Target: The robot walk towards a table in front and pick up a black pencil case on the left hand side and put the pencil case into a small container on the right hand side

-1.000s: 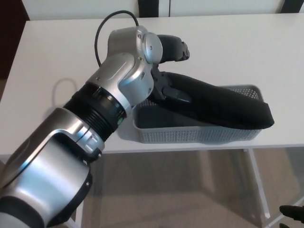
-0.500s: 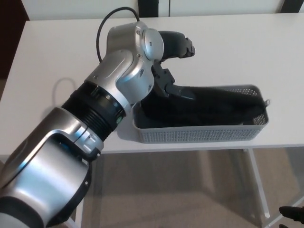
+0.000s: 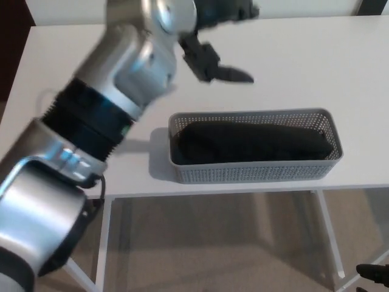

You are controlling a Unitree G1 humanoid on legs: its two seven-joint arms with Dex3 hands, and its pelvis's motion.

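The black pencil case [image 3: 252,142] lies flat inside the small grey mesh container [image 3: 255,172] near the table's front edge, right of centre. My left hand [image 3: 219,39] hovers above and behind the container's left end, open, its fingers spread and holding nothing. The hand and forearm are blurred by motion. Only a dark tip of my right hand [image 3: 374,272] shows at the bottom right corner, below the table.
The white table [image 3: 316,67] stretches wide behind and beside the container. Its front edge runs just below the container, with white legs and floor beneath. Dark chair parts show past the far edge.
My left hand let go of the pencil case, which settled flat into the container. The hand and arm then rose up and back, away from the container.
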